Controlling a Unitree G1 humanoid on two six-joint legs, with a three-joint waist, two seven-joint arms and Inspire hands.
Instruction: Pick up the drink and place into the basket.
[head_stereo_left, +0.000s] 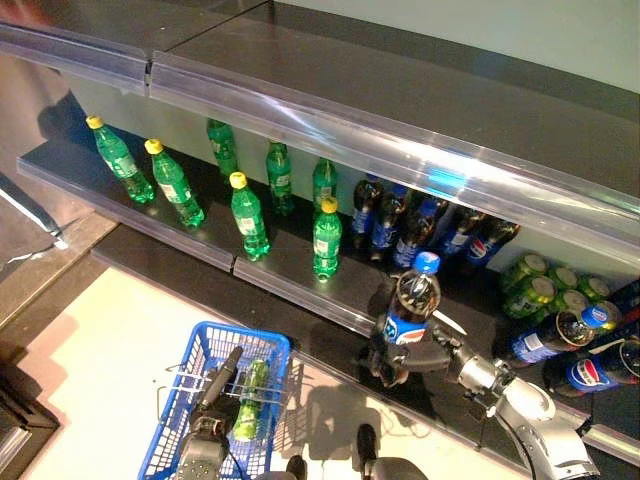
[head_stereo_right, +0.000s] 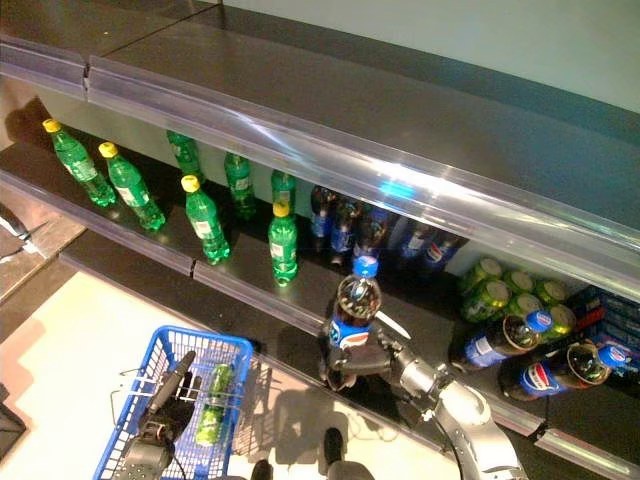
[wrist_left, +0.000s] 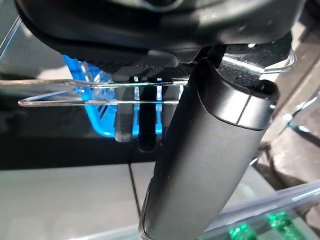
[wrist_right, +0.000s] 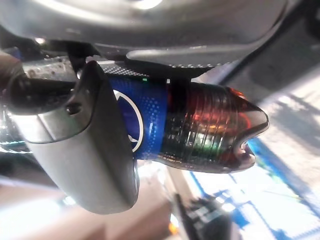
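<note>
Clear of the shelf (head_stereo_left: 300, 285), the cola bottle (head_stereo_left: 411, 305) sits upright, clamped in the right hand (head_stereo_left: 392, 358), best swung low and level toward the blue basket (head_stereo_left: 176, 400) whose handle the left hand (head_stereo_left: 205, 425) grips.

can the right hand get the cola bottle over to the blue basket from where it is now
Probably yes. The right hand grips the cola bottle clear of the shelf, with open floor between it and the blue basket, held by the left hand.

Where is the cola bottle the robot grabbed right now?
The cola bottle is upright in the right hand, in front of the lower shelf, right of the blue basket.
</note>
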